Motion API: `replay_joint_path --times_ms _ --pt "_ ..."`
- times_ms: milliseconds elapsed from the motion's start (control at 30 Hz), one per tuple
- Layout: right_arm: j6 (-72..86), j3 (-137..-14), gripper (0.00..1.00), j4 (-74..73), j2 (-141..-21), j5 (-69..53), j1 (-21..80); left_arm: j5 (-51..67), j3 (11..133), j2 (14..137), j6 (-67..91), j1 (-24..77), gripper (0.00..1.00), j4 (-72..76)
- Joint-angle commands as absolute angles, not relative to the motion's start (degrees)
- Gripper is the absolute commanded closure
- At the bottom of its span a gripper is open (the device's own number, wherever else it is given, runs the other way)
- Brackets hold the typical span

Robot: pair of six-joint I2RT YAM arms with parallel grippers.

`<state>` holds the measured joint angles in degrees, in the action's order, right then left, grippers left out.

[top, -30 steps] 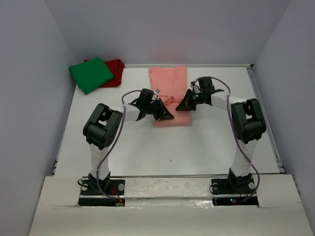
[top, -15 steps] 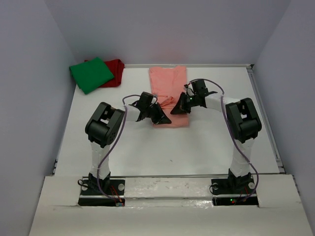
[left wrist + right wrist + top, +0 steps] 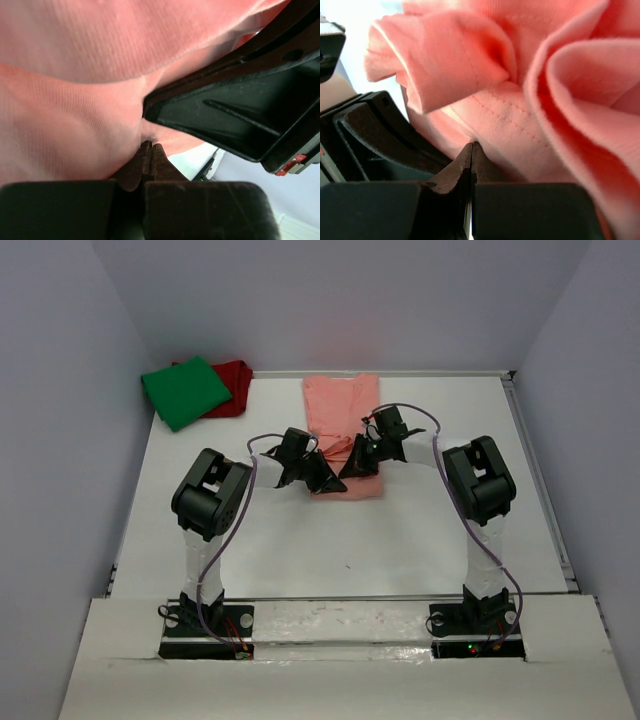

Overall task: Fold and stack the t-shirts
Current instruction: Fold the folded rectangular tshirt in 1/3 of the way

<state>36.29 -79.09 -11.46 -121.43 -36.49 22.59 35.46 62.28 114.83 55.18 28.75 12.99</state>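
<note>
The salmon-pink t-shirt (image 3: pixel 340 405) lies lengthwise at the table's middle back, its near part bunched up between my grippers. My left gripper (image 3: pixel 335 480) is shut on the shirt's cloth (image 3: pixel 75 100) at its near left. My right gripper (image 3: pixel 353 462) is shut on a hemmed fold of the same shirt (image 3: pixel 520 120), very close to the left gripper. The two grippers almost touch; the other gripper's black body fills part of each wrist view. The bright green t-shirt (image 3: pixel 185 390) lies folded on the dark red t-shirt (image 3: pixel 233 390) at the far left corner.
The white table (image 3: pixel 330 540) is walled in by grey panels on the left, back and right. A raised rim (image 3: pixel 540 480) runs along its right edge. Both arm bases stand at the near edge.
My right gripper has moved left and toward me across the pink shirt, drawing cloth with it, until it sits next to the left gripper. The left gripper has barely shifted.
</note>
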Motion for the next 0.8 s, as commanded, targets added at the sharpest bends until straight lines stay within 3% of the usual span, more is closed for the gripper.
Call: replay_joint_path --times_ms 0,367,500,667,767 --pt "32.79 -80.6 1.0 -9.41 -120.94 -30.42 23.2 34.45 61.43 112.67 53.79 28.56 1.0 9.14" --pt "29.01 -86.73 1.0 -8.61 -124.8 -23.92 23.2 34.63 61.79 112.94 52.91 28.39 1.0 7.82" --pt "27.6 -98.23 1.0 -11.07 -130.33 -19.96 23.2 34.63 61.35 112.76 52.65 28.48 1.0 7.21" --pt "24.27 -126.31 1.0 -19.75 -140.6 -14.95 23.2 34.28 60.82 111.45 51.86 28.48 1.0 5.89" --pt "23.38 -134.54 1.0 -20.39 -141.07 -13.54 22.5 33.75 61.17 110.83 51.42 28.48 1.0 5.01"
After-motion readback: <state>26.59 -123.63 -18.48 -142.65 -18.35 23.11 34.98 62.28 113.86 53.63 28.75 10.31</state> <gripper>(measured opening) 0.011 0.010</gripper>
